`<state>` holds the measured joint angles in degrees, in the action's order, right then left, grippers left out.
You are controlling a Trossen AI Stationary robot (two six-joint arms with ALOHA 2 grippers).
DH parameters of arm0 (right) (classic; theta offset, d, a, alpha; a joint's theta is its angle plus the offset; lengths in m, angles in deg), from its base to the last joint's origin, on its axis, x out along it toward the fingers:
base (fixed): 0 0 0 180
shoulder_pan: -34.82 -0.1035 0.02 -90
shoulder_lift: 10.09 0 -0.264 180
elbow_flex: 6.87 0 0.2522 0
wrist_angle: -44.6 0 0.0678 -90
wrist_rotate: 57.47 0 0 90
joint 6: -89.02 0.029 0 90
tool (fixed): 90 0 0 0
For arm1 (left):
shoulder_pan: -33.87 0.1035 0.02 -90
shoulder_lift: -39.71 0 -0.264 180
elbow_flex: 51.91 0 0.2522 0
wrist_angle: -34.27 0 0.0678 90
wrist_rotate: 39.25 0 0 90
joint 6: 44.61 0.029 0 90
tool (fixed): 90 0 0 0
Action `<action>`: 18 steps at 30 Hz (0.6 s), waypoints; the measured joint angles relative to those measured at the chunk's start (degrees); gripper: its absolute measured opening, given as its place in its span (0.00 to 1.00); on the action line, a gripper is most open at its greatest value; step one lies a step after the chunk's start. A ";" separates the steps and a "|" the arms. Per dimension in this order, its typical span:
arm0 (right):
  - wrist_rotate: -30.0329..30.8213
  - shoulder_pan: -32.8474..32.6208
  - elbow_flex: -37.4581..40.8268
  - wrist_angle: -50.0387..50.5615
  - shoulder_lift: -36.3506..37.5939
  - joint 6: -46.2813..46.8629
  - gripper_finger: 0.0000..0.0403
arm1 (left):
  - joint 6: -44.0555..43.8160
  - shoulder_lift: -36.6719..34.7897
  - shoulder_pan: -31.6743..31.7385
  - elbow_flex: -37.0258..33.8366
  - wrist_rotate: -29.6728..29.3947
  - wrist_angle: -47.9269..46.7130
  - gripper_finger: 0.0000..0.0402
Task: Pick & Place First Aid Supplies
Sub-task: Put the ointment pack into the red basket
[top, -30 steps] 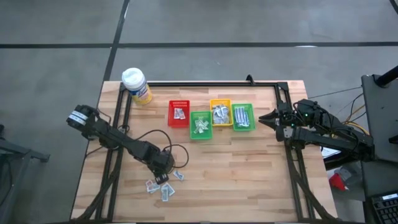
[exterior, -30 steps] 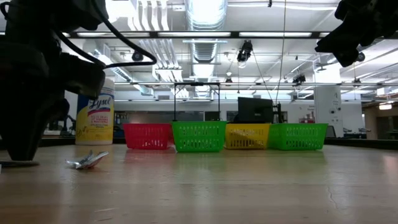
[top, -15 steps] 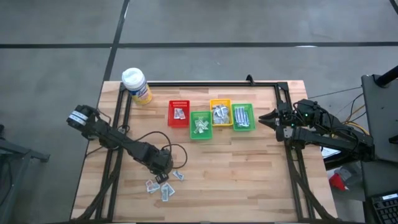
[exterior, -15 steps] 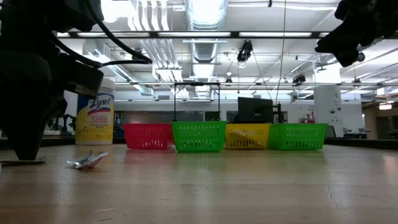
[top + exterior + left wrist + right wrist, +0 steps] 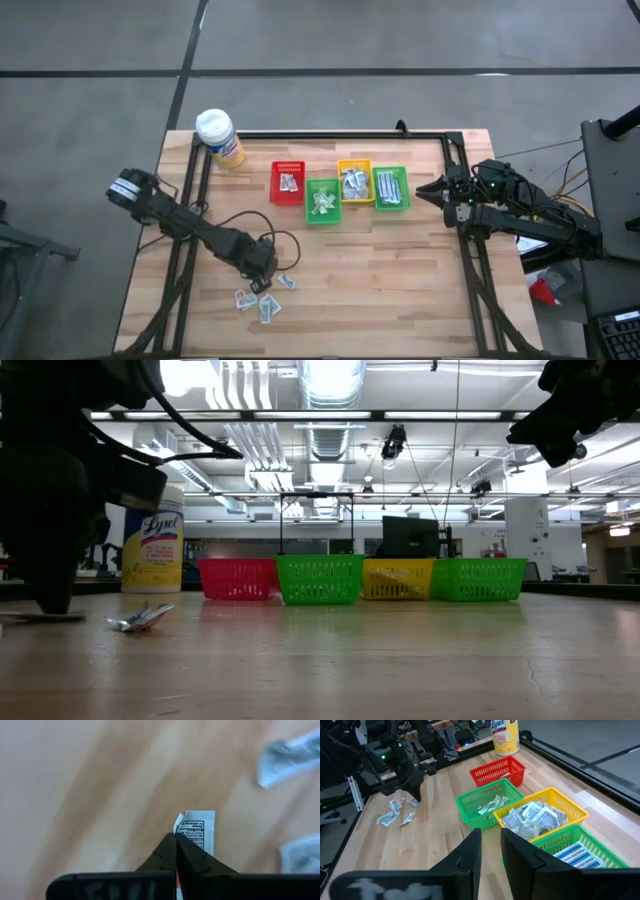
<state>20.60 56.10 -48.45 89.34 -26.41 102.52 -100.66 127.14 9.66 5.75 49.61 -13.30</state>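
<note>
Several small white first aid packets [image 5: 268, 308] lie loose on the wooden table near its front left. My left gripper [image 5: 264, 284] points down among them, shut on a white printed packet [image 5: 199, 827]. Two more packets [image 5: 287, 757] lie beside it, and a crinkly silver one [image 5: 140, 618] lies nearby with its edges sticking up. My right gripper [image 5: 490, 845] hovers open above the table's right side, next to the bins, with nothing between its fingers. My left gripper pinches the printed packet between its two fingertips at one corner of a short edge [image 5: 181, 831]. The fingers come from above, pointing steeply down. The rest of the packet lies flat on the table.
A red bin [image 5: 288, 182], a green bin [image 5: 321, 200], a yellow bin [image 5: 354, 183] and a second green bin [image 5: 390, 188] stand in a row at the table's far middle, with packets in them. A yellow bottle [image 5: 220, 137] stands at the far left corner.
My left gripper has shut its fingers on the printed packet while staying down at the table in the same place. The packet still lies on the wood.
</note>
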 joint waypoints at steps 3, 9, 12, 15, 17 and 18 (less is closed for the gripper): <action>0.00 0.00 0.00 0.00 0.00 0.00 0.17 | 0.00 -1.50 0.20 0.02 -4.80 -1.41 0.00; 0.00 0.02 0.00 0.00 -0.02 0.00 0.20 | -0.96 -5.36 0.26 0.17 -8.67 -1.22 0.00; 0.00 0.00 0.00 0.00 0.00 0.00 0.21 | -1.13 -7.63 0.41 0.22 -10.55 -1.12 0.00; 0.00 0.02 0.00 0.00 0.00 0.00 0.21 | -1.14 -10.28 0.51 0.24 -13.38 0.08 0.00; 0.00 0.01 0.00 0.00 0.00 0.00 0.22 | -1.04 -12.49 0.50 0.27 -16.75 1.70 0.00; 0.00 0.00 0.00 0.00 -0.02 0.00 0.21 | -1.02 -13.54 0.48 0.32 -18.62 2.50 0.00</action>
<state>20.60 56.10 -48.45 89.34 -26.43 102.52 -101.68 113.61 10.15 6.06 30.99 -10.80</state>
